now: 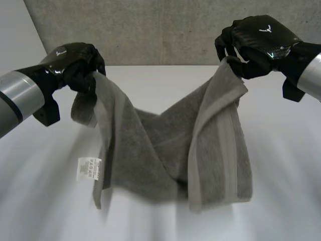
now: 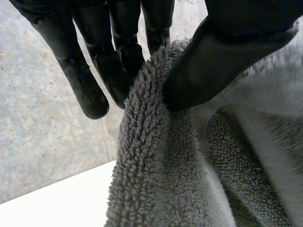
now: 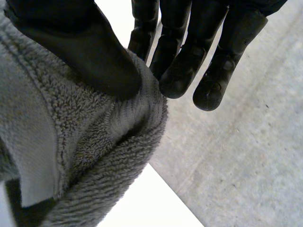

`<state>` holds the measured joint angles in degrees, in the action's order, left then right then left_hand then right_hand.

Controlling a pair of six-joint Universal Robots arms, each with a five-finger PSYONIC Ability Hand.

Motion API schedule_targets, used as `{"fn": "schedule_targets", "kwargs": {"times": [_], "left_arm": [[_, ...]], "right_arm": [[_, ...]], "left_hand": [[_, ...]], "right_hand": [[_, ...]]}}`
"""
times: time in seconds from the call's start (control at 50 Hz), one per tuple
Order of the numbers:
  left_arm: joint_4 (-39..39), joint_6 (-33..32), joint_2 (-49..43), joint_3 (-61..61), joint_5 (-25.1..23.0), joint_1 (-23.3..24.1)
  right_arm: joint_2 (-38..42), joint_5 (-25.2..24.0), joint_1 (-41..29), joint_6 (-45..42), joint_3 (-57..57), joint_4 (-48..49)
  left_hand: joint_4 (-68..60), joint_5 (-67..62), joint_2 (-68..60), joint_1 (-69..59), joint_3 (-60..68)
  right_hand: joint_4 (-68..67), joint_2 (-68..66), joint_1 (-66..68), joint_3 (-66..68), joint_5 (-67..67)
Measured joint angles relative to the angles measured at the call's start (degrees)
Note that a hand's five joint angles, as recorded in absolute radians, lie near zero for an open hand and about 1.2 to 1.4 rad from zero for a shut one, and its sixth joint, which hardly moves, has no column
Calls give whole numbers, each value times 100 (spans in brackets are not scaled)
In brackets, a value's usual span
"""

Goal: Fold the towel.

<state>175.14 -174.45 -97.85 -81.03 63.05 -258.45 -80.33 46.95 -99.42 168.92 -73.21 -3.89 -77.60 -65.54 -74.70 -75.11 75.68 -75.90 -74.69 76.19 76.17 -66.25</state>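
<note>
Left hand (image 1: 75, 61) and right hand (image 1: 256, 44) each pinch a corner of the grey terry towel (image 1: 150, 160); either shallow grip could slip.

The white bench (image 1: 281, 201) shows on both sides of the grey towel (image 1: 150, 160) and behind it, where its far edge meets a concrete wall (image 1: 150, 30). Whether the towel's sagging middle rests on the bench cannot be told.
</note>
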Motion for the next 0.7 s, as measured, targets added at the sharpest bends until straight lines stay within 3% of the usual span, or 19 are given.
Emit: {"fn": "schedule_targets", "kwargs": {"times": [0.1,0.18,0.22,0.28,0.34,0.4,0.44,0.5,0.56,0.7], "left_arm": [[27,135,-532,229,21,-29],[48,153,-1202,360,38,5],[106,151,-1569,426,43,26],[267,151,-2098,559,73,50],[493,153,-2560,754,196,55],[661,159,-2808,945,409,19],[726,165,-2867,1053,591,-35],[757,164,-2774,1101,763,-126],[755,156,-2536,1028,835,-207],[738,113,-1655,335,527,-270]], "right_arm": [[750,120,-8,138,240,355],[1528,502,-155,-165,355,527],[1871,795,-239,-405,423,588],[2362,1427,-356,-821,566,684],[2793,2393,-469,-1261,777,789],[2971,3231,-565,-1531,912,864],[2948,3598,-614,-1623,924,896],[2703,3669,-645,-1655,780,914],[2278,3374,-659,-1644,445,909],[1123,2090,-648,-1628,-725,828]], "left_hand": [[0,0,0,0,0],[0,0,0,0,0],[647,510,470,475,-520],[2139,1934,1878,1885,-1932],[4185,4053,3938,3979,-3959],[5852,5801,5614,5583,-5652],[6200,6186,5973,5979,-6039],[6240,6213,5996,6055,-6082],[6240,6213,5998,6055,-6082],[6240,6213,5998,6055,-6082]], "right_hand": [[0,0,1,2,0],[0,0,2,3,0],[852,792,-862,-842,883],[3301,3432,-3494,-3446,3478],[5716,5762,-5767,-5772,6009],[6115,6101,-6257,-6214,6302],[6115,6101,-6282,-6218,6302],[6115,6101,-6283,-6219,6302],[6115,6101,-6284,-6220,6302],[6115,6101,-6288,-6242,6302]]}}
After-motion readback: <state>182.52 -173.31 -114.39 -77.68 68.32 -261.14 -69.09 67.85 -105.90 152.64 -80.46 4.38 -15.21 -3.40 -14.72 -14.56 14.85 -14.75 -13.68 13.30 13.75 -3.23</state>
